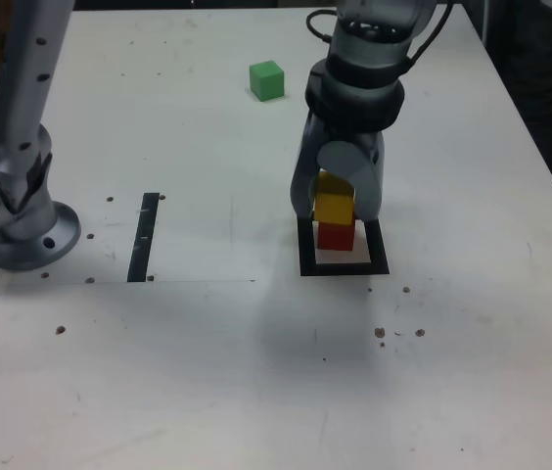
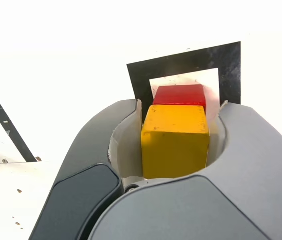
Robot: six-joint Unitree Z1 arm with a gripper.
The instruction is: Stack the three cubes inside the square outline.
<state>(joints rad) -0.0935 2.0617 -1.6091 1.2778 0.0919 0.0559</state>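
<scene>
Where behind end effector (image 2: 182,103), square outline (image 2: 229,75) invisible

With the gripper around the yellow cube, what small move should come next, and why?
Probably ease the jaws a little wider before lifting away. The yellow cube appears to sit on the red cube, inside the square outline, and lies between the jaws of the gripper. Contact is unclear, so lifting now could drag it off.

Pale, brown-speckled tabletop (image 1: 159,392), thin black tape strip (image 1: 144,237), dark area beyond the exterior view's right edge
</scene>
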